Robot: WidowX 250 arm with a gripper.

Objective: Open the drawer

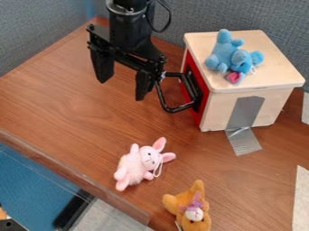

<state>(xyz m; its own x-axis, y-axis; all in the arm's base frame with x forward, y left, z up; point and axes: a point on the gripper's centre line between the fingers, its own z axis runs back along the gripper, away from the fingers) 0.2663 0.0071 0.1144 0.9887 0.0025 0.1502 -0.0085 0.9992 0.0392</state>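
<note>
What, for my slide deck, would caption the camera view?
Black gripper beside the handle of a red-fronted box, blue plush on top.

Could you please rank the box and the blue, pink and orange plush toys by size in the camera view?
Box
Blue toy and pink toy: too alike to rank
Orange toy: unsure, cut off by the edge

Smooth, pale wood makes the box [226, 108]; its handle [164, 104] looks glossy black, the tabletop [91, 117] glossy wood, the rabbit [134, 167] fuzzy cloth.
</note>
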